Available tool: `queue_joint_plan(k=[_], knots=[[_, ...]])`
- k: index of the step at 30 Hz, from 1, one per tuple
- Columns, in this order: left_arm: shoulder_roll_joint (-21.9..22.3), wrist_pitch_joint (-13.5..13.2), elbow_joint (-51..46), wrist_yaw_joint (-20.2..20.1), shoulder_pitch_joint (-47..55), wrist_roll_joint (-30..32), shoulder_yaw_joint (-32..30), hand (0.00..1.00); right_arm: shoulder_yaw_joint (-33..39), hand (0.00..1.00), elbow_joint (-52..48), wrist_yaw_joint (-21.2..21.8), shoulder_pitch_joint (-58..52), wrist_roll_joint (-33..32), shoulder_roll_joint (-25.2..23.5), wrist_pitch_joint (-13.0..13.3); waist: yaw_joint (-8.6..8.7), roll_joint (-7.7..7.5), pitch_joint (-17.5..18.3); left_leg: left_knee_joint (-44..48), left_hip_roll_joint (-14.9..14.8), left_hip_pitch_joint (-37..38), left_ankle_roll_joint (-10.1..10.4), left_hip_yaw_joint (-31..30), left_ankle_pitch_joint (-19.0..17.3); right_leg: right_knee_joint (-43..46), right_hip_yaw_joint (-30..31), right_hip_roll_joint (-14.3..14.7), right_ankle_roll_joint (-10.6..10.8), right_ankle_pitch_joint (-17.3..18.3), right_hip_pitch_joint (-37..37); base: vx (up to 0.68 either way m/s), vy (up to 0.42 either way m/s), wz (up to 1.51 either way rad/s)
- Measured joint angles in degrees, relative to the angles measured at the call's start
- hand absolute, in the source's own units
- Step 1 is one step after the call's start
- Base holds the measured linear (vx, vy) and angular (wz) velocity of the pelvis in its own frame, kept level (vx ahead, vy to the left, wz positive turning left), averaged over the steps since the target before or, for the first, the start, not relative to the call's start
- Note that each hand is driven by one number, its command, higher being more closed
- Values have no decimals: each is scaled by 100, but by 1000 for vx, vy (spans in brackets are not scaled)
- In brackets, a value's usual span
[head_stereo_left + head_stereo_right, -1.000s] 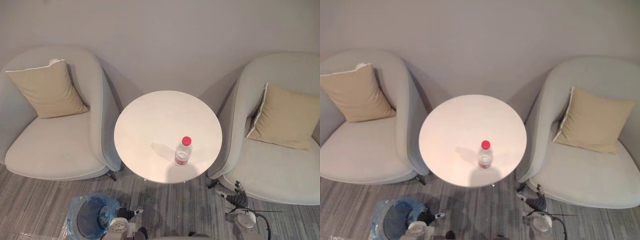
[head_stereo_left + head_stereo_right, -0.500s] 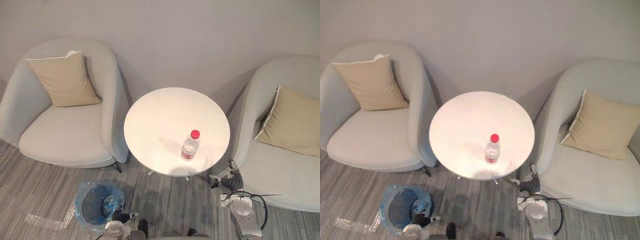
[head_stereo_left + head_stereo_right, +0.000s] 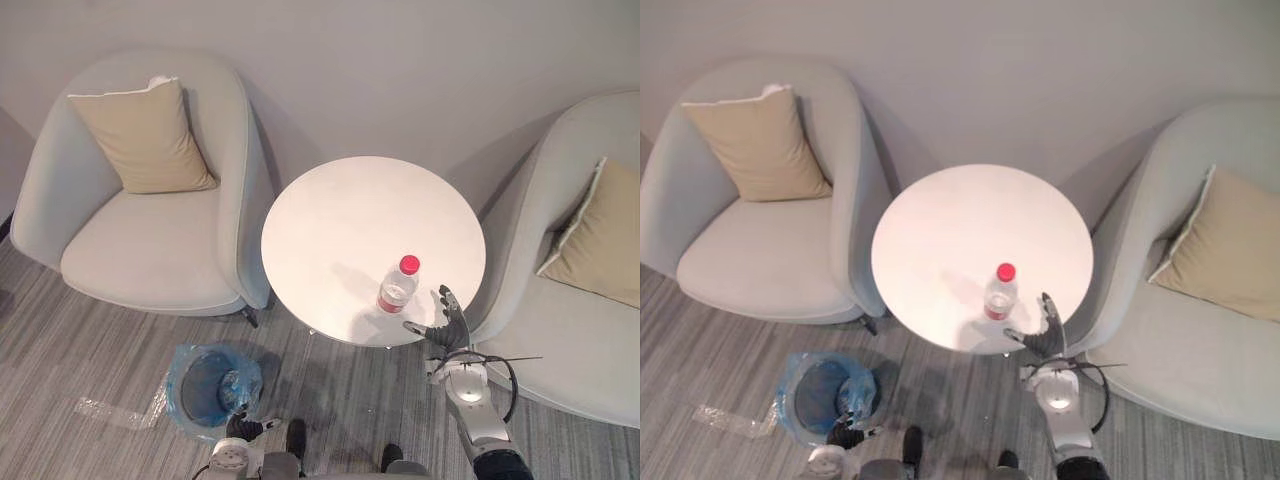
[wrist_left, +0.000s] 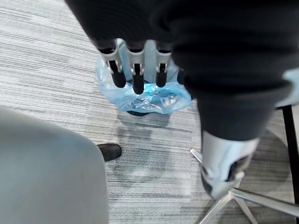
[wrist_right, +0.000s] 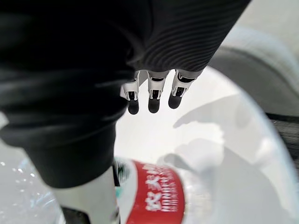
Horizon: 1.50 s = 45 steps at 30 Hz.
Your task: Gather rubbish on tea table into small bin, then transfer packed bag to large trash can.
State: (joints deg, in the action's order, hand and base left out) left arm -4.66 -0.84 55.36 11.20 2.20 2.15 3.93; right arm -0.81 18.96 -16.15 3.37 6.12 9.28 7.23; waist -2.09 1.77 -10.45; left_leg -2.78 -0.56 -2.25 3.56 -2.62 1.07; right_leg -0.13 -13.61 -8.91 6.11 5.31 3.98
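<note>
**Operator:** Head views. What is the status of the right hand and the rubbish?

**Technician:** The right hand (image 3: 447,325) is raised at the near rim of the round white table (image 3: 340,215). Its fingers are straight and spread and its thumb is extended, so it is open and holds nothing. The water bottle (image 3: 397,287), clear with a red cap, stands upright on the table just beside the hand on its thumb side. An armchair (image 3: 560,330) with a tan cushion (image 3: 600,240) sits just beyond the hand's outer side.

**Operator:** And the left hand?

**Technician:** The left hand (image 3: 247,427) hangs low above the floor (image 3: 90,340). The small bin (image 3: 176,385), lined with a blue bag (image 3: 240,385), stands just ahead of its fingers. A clear plastic scrap (image 3: 110,412) lies on the floor past the bin, well away from the hand.

**Operator:** Left wrist view?

**Technician:** The fingers (image 4: 137,81) are straight in a row with nothing between them, so the hand is open. The small bin shows directly past the fingertips, with crumpled blue plastic at its mouth.

**Operator:** Right wrist view?

**Technician:** The fingers are straight over the white table top and grip nothing. The water bottle's red label band shows close against the thumb. I cannot tell whether the thumb touches the bottle.
</note>
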Motion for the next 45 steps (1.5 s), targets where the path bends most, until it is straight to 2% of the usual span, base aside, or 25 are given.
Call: queue_joint_plan(k=[4, 5, 6, 21, 32, 38, 41, 45], knots=[[1, -9, -27, 3, -69, -23, 1, 0, -1, 0, 126, -48, 328, -216, -2, 0, -29, 26, -130, 76, 23, -186, -2, -148, -1, 1, -115, 1, -3, -1, -46, 23, -11, 17], [1, -17, -61, 7, -97, -70, 1, 0, -3, 0, 260, -60, 452, -279, -11, 1, -93, 21, -198, 97, 23, -189, -3, -156, -2, 7, -116, 1, -5, -1, -36, 0, -10, 16], [4, -38, -79, 8, -115, -125, 1, 0, -3, 100, 336, -65, 560, -400, -15, 1, -137, 39, -244, 101, 28, -206, -3, -178, -3, 7, -132, 1, -7, 1, -36, -7, -9, 14], [39, -104, -181, 104, -155, -219, 53, 0, -215, 100, 631, 8, 943, -736, -12, -27, -196, 144, -429, 286, 43, -357, -2, -351, -3, 183, -165, 0, -77, 74, -96, -30, -2, 5], [42, 43, -125, 91, -156, 10, 52, 0, 10, 100, -1287, 183, -517, -602, -13, 3, -84, 141, -366, 281, 8, -133, 3, -230, -6, 184, 23, 3, -57, 82, 2, -46, -1, -8], [29, 127, 38, 86, -152, 108, 176, 0, 26, 100, -1785, 256, -1148, -311, -31, 2, -1, 112, -156, 184, -15, 48, 3, -37, -5, 184, 243, 0, -26, 61, 29, -33, 10, -19], [23, 136, 119, 84, -144, 127, 240, 0, 3, 100, -1869, 254, -1427, 121, -63, 4, 41, 19, 6, 184, -31, 169, 3, 63, -6, 180, 356, 1, -13, 46, 85, -25, 6, -17], [1, 165, 157, 88, -140, 168, 372, 0, -9, 100, -2064, 253, -1790, 307, -249, 2, 81, -10, 92, 184, -50, 246, 6, 104, -7, 176, 407, 13, 0, 20, 138, -52, 0, -7]])
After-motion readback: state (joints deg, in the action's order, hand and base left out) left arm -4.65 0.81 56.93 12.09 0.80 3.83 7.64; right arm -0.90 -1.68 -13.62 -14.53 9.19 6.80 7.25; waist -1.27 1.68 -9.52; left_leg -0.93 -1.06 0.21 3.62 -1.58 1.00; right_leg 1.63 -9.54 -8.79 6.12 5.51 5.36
